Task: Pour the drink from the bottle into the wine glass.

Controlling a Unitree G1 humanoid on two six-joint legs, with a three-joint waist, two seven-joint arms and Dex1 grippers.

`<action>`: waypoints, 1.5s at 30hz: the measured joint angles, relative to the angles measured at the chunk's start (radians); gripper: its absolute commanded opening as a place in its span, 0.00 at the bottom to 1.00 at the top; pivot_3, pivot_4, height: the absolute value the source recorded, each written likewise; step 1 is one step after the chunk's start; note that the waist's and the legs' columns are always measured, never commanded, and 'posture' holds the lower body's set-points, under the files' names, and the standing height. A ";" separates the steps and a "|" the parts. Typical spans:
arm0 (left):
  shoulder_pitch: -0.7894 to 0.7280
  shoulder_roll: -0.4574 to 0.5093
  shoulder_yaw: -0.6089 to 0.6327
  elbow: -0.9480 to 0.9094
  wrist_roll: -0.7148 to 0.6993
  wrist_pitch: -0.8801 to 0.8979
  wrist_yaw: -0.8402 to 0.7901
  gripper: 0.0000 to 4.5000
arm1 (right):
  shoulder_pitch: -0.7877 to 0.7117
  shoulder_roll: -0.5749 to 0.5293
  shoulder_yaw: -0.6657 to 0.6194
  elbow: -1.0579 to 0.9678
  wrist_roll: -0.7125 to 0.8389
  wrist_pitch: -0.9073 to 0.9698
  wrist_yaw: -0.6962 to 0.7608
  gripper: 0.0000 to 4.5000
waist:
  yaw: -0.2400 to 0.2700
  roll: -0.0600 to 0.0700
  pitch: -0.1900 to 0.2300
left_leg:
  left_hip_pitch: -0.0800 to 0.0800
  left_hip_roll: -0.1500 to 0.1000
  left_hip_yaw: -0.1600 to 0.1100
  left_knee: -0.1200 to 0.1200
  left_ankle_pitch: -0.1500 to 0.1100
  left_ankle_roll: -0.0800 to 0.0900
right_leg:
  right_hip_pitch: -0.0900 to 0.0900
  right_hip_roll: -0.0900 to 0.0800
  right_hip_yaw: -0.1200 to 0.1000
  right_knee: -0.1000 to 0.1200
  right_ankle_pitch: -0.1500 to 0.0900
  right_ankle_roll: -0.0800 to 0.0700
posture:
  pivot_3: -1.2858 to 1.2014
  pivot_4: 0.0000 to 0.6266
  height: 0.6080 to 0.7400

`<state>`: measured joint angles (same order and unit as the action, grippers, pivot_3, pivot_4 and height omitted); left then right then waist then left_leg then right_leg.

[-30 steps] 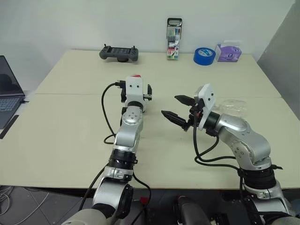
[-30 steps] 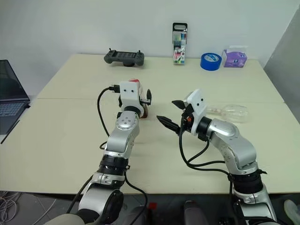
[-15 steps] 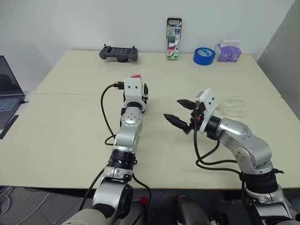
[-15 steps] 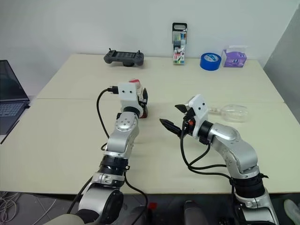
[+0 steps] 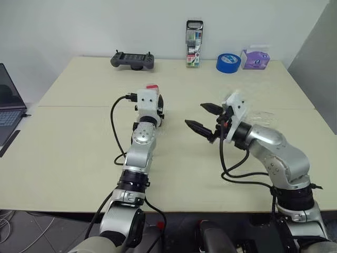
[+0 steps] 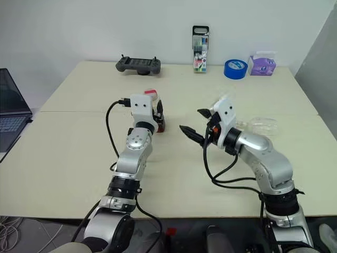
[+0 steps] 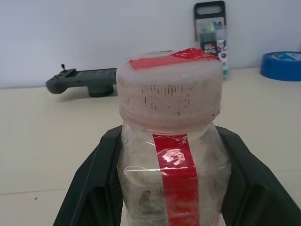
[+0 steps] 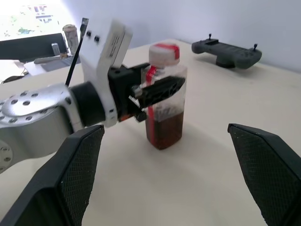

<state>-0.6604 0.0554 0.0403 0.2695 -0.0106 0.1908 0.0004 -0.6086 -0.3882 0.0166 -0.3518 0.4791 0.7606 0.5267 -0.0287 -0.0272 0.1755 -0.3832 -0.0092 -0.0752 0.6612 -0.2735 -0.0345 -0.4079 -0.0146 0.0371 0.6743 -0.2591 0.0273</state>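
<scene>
Left claw (image 8: 157, 92) is clamped on the bottle (image 8: 163, 101), upright on the counter (image 5: 79, 142). Right claw (image 5: 204, 117), at its 3 o'clock, gapes empty. The glass (image 6: 261, 125) lies farther toward 3.

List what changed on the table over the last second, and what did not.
The left tool closed its fingers on the bottle, which stands upright on the table with the drink in its lower part. The right tool rose a little, still open and empty. The wine glass stayed lying on its side behind the right arm; the items along the far edge did not move.
</scene>
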 measured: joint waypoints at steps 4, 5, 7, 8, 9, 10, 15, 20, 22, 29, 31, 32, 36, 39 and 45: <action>0.033 0.070 -0.010 -0.105 -0.149 0.096 -0.246 0.47 | -0.166 -0.012 -0.094 0.008 0.061 0.077 -0.046 1.00 | 0.000 0.001 0.002 | -0.004 0.000 0.000 0.000 0.000 0.000 | -0.003 0.000 0.000 0.000 0.000 0.000 | 0.52 0.24 1.00; 0.041 0.094 -0.022 -0.140 -0.183 0.130 -0.311 0.47 | -0.201 -0.020 -0.121 0.006 0.087 0.101 -0.051 1.00 | 0.001 0.001 0.002 | -0.005 0.000 -0.001 0.000 0.000 0.000 | -0.004 0.000 0.000 -0.001 0.000 0.000 | 0.52 0.24 1.00; 0.050 0.150 -0.047 -0.201 -0.221 0.179 -0.411 0.47 | -0.240 -0.036 -0.153 0.000 0.133 0.165 -0.060 1.00 | 0.001 0.001 0.002 | -0.007 0.000 -0.003 0.000 0.000 0.000 | -0.004 -0.003 0.000 -0.002 0.000 0.000 | 0.52 0.24 1.00; 0.057 0.178 -0.061 -0.227 -0.224 0.192 -0.445 0.47 | -0.240 -0.040 -0.154 -0.001 0.148 0.199 -0.069 1.00 | 0.001 0.001 0.002 | -0.007 0.000 -0.003 0.000 0.000 0.000 | -0.004 -0.003 0.000 -0.002 0.000 0.000 | 0.52 0.24 1.00; 0.065 0.203 -0.075 -0.252 -0.224 0.202 -0.471 0.47 | -0.238 -0.040 -0.154 0.000 0.164 0.244 -0.082 1.00 | 0.001 0.001 0.002 | -0.007 0.000 -0.003 0.000 0.000 0.000 | -0.004 -0.003 0.001 -0.002 0.000 0.000 | 0.52 0.24 1.00; 0.075 0.217 -0.083 -0.276 -0.226 0.216 -0.495 0.47 | -0.236 -0.040 -0.153 0.000 0.177 0.284 -0.097 1.00 | 0.001 0.002 0.002 | -0.008 0.000 -0.003 0.000 0.000 0.000 | -0.005 -0.003 0.001 -0.001 0.000 0.000 | 0.52 0.24 1.00; 0.127 0.223 -0.137 -0.364 -0.241 0.237 -0.560 0.47 | -0.204 -0.019 -0.132 -0.049 0.191 0.411 -0.182 1.00 | 0.001 0.002 0.003 | -0.009 0.000 -0.003 0.001 0.000 0.000 | -0.006 -0.004 0.001 0.000 0.000 0.000 | 0.52 0.24 1.00; 0.153 0.216 -0.164 -0.414 -0.261 0.228 -0.605 0.47 | -0.153 0.066 -0.103 -0.121 0.198 0.469 -0.268 1.00 | 0.000 0.002 0.003 | -0.009 0.000 -0.003 0.001 0.000 0.000 | -0.008 -0.003 0.001 0.002 0.000 0.000 | 0.52 0.24 1.00; 0.154 0.216 -0.164 -0.422 -0.264 0.221 -0.618 0.47 | -0.145 0.089 -0.093 -0.139 0.202 0.486 -0.293 1.00 | 0.000 0.002 0.003 | -0.009 0.000 -0.002 0.001 0.000 0.000 | -0.008 -0.003 0.001 0.003 0.000 0.000 | 0.52 0.24 1.00; 0.154 0.214 -0.171 -0.422 -0.264 0.218 -0.638 0.47 | -0.121 0.117 -0.070 -0.166 0.184 0.493 -0.352 1.00 | -0.001 0.002 0.003 | -0.009 0.000 -0.002 0.001 0.000 0.000 | -0.008 -0.003 0.001 0.003 0.000 0.000 | 0.52 0.24 1.00; 0.154 0.212 -0.173 -0.422 -0.264 0.218 -0.643 0.47 | -0.117 0.119 -0.070 -0.166 0.166 0.481 -0.363 1.00 | -0.001 0.002 0.003 | -0.009 0.000 -0.002 0.001 0.000 0.000 | -0.009 -0.003 0.000 0.003 0.000 0.000 | 0.52 0.24 1.00; 0.154 0.211 -0.173 -0.422 -0.264 0.218 -0.643 0.47 | -0.115 0.122 -0.069 -0.166 0.160 0.474 -0.370 1.00 | -0.001 0.002 0.003 | -0.009 0.000 -0.001 0.001 0.000 0.000 | -0.009 -0.003 0.001 0.003 0.000 0.000 | 0.52 0.24 1.00; 0.154 0.209 -0.175 -0.421 -0.262 0.218 -0.643 0.47 | -0.112 0.133 -0.068 -0.164 0.140 0.453 -0.379 0.78 | -0.001 0.002 0.003 | -0.009 0.000 -0.002 0.001 0.000 0.000 | -0.009 -0.003 0.001 0.004 0.000 0.000 | 0.52 0.24 1.00; 0.155 0.209 -0.182 -0.420 -0.260 0.220 -0.642 0.47 | -0.112 0.132 -0.063 -0.164 0.137 0.450 -0.374 0.71 | -0.001 0.002 0.003 | -0.009 0.000 -0.001 0.001 0.000 0.000 | -0.009 -0.003 0.001 0.004 0.000 0.000 | 0.52 0.24 1.00; 0.155 0.212 -0.182 -0.420 -0.260 0.219 -0.641 0.47 | -0.113 0.137 -0.062 -0.173 0.150 0.470 -0.371 0.71 | -0.001 0.002 0.003 | -0.009 0.000 -0.001 0.001 0.000 0.000 | -0.010 -0.003 0.001 0.004 0.000 0.000 | 0.52 0.24 1.00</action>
<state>-0.5051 0.2673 -0.1422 -0.1507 -0.2703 0.4103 -0.6407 -0.7214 -0.2508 -0.0456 -0.5249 0.6294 1.2308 0.1556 -0.0300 -0.0248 0.1784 -0.3926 -0.0091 -0.0766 0.6623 -0.2733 -0.0342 -0.4174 -0.0173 0.0378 0.6781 -0.2591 0.0271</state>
